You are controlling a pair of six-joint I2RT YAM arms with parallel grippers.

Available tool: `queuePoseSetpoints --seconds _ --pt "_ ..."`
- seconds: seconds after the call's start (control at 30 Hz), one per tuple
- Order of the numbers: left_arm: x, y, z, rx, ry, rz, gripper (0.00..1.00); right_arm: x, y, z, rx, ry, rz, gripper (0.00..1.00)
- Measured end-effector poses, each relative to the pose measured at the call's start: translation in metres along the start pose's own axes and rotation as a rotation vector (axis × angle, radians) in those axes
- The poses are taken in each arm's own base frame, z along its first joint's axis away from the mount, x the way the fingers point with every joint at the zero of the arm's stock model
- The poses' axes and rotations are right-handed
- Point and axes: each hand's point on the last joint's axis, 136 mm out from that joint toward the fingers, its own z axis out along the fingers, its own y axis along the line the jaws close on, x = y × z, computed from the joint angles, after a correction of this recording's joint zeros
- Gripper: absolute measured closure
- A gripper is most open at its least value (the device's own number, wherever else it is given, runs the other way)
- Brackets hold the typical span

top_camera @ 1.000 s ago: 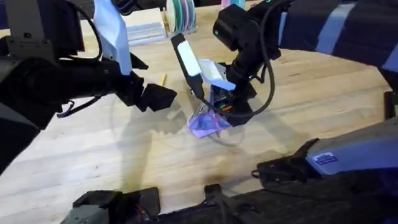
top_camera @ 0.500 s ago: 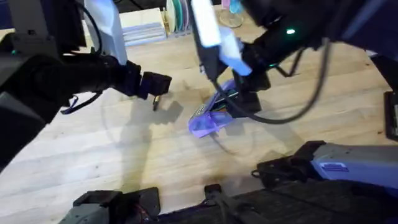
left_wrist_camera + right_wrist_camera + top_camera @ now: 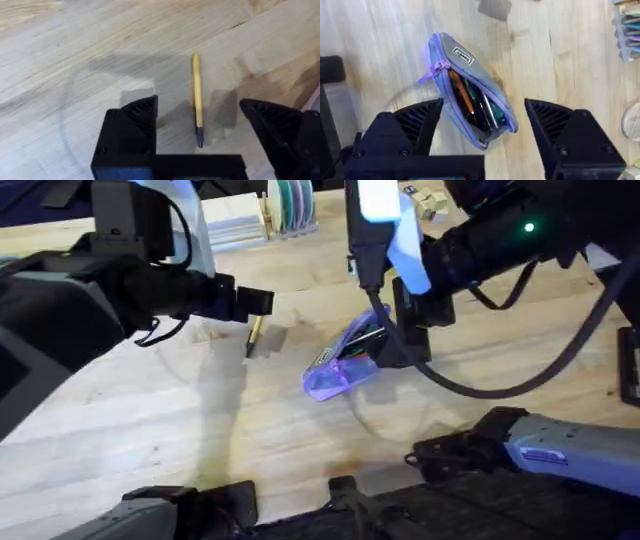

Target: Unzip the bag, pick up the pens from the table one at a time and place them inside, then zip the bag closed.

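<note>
I have the left gripper [image 3: 200, 137] spread wide directly over the yellow pen [image 3: 197, 97] lying on the worktop [image 3: 60, 60], its long axis running between my fingers, while the right gripper [image 3: 482, 125], also open, hovers above the unzipped lavender pouch [image 3: 447, 45].

Your left arm reaches in from the lower left and stretches across the upper left of the overhead view, its dark forearm nearly level. Your left hand [image 3: 262, 302] sits at the end of it, pointing toward the middle; from the left wrist its two black fingers [image 3: 132, 120] stand wide apart with nothing between them. Your right arm rises close under the overhead camera at the upper right, bulky and dark, bending down toward the centre. Your right hand [image 3: 482, 125] points downward, its fingers [image 3: 417, 122] spread wide and gripping nothing.
</note>
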Motion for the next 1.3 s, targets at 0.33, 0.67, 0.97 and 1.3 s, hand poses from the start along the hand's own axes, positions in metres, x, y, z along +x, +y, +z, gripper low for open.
queuePoseSetpoints --seconds 0.33,0.67,0.97,1.3 --pt "0.02 -0.003 0.039 -0.008 0.097 0.005 0.006 -0.003 -0.004 0.0 0.014 -0.012 -0.002 0.004" --pt "0.041 0.005 0.064 -0.032 0.185 -0.005 0.006 -0.003 -0.004 0.0 0.015 -0.012 0.001 0.003" --pt "0.043 0.006 0.064 -0.033 0.208 -0.008 0.006 -0.003 -0.004 0.0 0.015 -0.012 0.0 0.003" --pt "0.046 0.007 0.062 -0.04 0.223 0.003 0.134 -0.003 -0.004 0.0 0.016 -0.013 0.0 0.004"
